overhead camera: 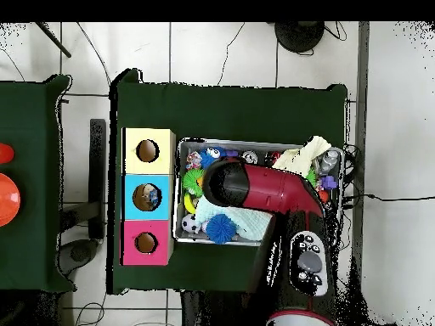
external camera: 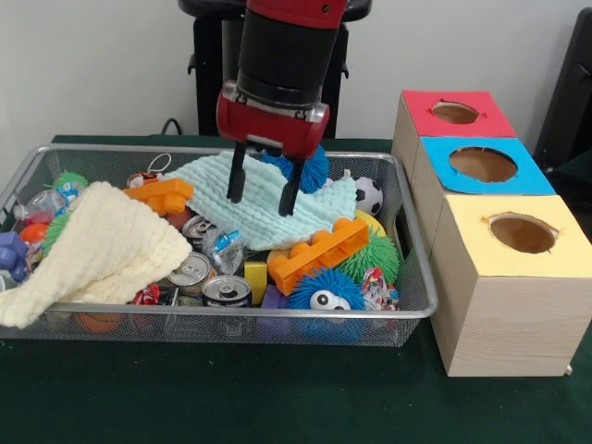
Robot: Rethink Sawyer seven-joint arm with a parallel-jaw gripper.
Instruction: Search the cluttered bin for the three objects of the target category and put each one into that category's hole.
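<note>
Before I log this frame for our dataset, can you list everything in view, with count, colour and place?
bin: one, silver wire mesh, on the green table.
pale blue cloth: one, spread at the bin's middle, under the gripper.
cream cloth: one, heaped at the bin's left end in the front view.
orange bricks: two, one at the middle front, one further left and back.
drink cans: at least three, silver tops, front middle.
spiky balls: several, blue and green, right half.
football: one, black and white, back right.
wooden boxes: three, red, blue and yellow tops with holes, right of the bin.
gripper: one, red and black, open, fingertips at the pale blue cloth.
</note>
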